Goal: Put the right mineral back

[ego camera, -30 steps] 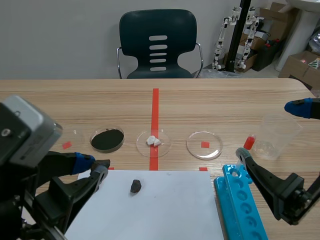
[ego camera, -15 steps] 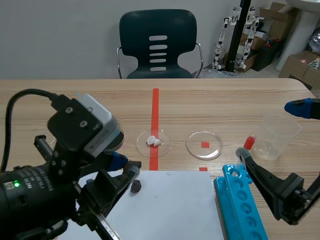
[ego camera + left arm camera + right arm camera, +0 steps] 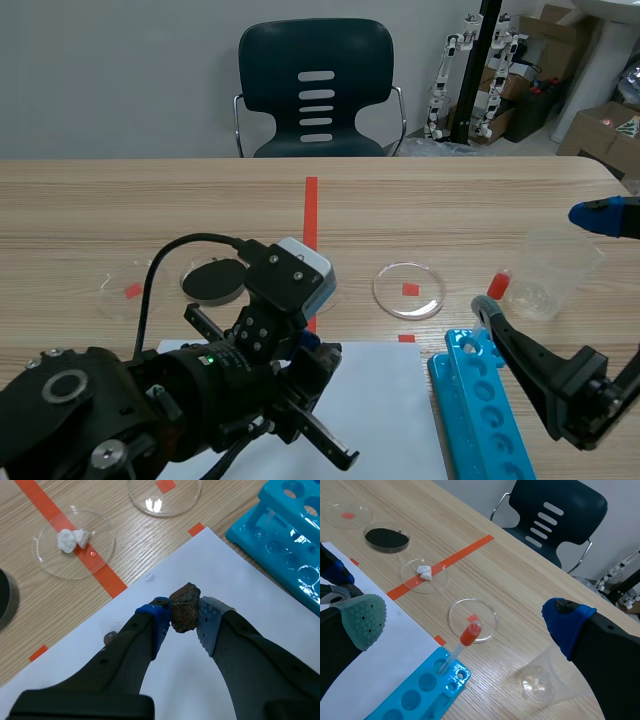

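Left arm has swung from the lower left of the scene view to lower centre over the last second, and the dark lump still lies on the white sheet [image 3: 240,605]. The left gripper [image 3: 185,625] is clamped on another mineral [image 3: 185,611], holding it over that sheet, short of the dish of white chips [image 3: 75,542]. Right gripper [image 3: 465,619] is spread apart at the scene view's lower right, holding nothing. We read the mineral as small, rigid, rough and angular: light, good friction on the soft pads, possibly crumbly at the edges. The pinch is across two opposite faces near the pad tips, so it could pivot; we'd keep that hold without squeezing harder. The right part of the white sheet looks a likely target. We'd release low, since a hard lump may bounce or skid.
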{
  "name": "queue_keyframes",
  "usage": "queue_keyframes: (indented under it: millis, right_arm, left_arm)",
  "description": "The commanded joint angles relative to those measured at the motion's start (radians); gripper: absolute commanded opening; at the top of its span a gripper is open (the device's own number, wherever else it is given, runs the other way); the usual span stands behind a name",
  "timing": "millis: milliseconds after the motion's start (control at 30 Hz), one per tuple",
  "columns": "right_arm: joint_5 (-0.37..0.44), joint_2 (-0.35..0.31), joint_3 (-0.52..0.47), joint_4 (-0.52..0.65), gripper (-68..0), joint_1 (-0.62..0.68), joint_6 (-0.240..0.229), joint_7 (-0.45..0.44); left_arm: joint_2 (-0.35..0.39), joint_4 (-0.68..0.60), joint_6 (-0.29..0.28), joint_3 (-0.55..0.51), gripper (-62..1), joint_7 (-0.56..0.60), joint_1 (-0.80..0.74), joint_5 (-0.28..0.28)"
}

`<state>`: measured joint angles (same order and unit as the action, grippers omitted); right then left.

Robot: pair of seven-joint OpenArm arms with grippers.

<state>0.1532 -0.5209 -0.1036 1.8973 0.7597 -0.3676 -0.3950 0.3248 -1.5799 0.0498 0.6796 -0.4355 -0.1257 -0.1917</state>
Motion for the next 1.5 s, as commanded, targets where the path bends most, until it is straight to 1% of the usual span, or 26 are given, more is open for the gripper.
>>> queue_keyframes:
  millis: [0, 100, 533, 800, 1133, 1467]
  right_arm:
    - [0.011, 0.001, -0.006, 0.013, 0.4, -0.009, 0.0, -0.014]
    - [0.011, 0.001, -0.006, 0.013, 0.4, -0.009, 0.0, -0.014]
    - [0.011, 0.001, -0.006, 0.013, 0.4, -0.009, 0.0, -0.014]
    - [0.011, 0.001, -0.006, 0.013, 0.4, -0.009, 0.0, -0.014]
    - [0.011, 0.001, -0.006, 0.013, 0.4, -0.009, 0.0, -0.014]
    - [0.011, 0.001, -0.006, 0.013, 0.4, -0.009, 0.0, -0.014]
  left_arm:
    - [-0.026, 0.002, -0.001, 0.006, -48.1, 0.02, 0.011, -0.006]
    - [-0.064, 0.053, -0.001, 0.021, -48.1, 0.02, 0.04, -0.005]
    - [-0.188, 0.261, -0.001, 0.118, -48.1, 0.019, 0.165, -0.005]
    - [-0.257, 0.391, 0.0, 0.128, -48.1, 0.019, 0.226, -0.005]
    - [-0.291, 0.501, 0.015, 0.128, -48.1, 0.043, 0.257, -0.002]
    - [-0.296, 0.506, 0.016, 0.128, -47.7, 0.071, 0.259, -0.002]
